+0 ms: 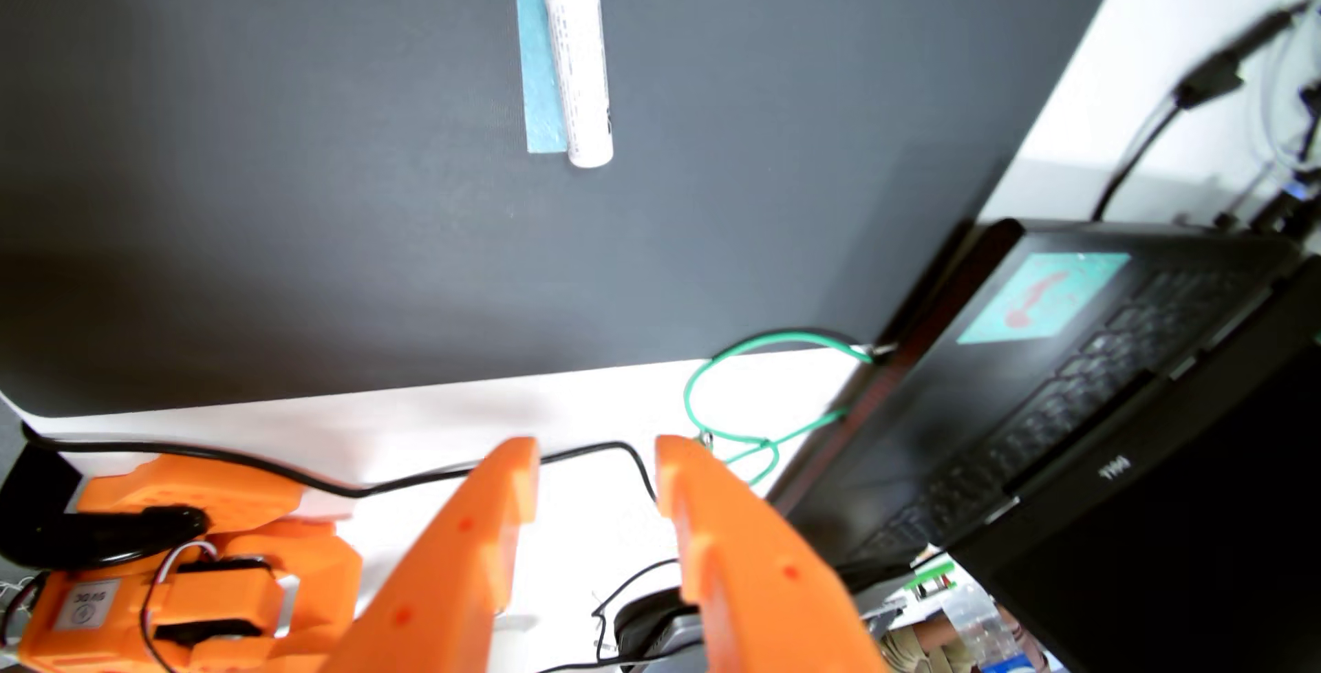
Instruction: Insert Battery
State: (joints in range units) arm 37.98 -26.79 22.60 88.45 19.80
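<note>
Presently the gripper [597, 473] is held open and empty, jaws spread, in the wrist view. The white battery [577, 62] is seen well ahead of the fingertips, lying on the dark mat [286, 180] against a strip of blue tape [535, 51]. For a sound pick, the jaws should be carried forward and closed across the battery's width at mid-length.

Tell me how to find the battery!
Look at the big dark grey mat covering the table. Near its top edge lies a blue tape strip; the white cylindrical battery rests along its right side, the only round white stick there.
</note>
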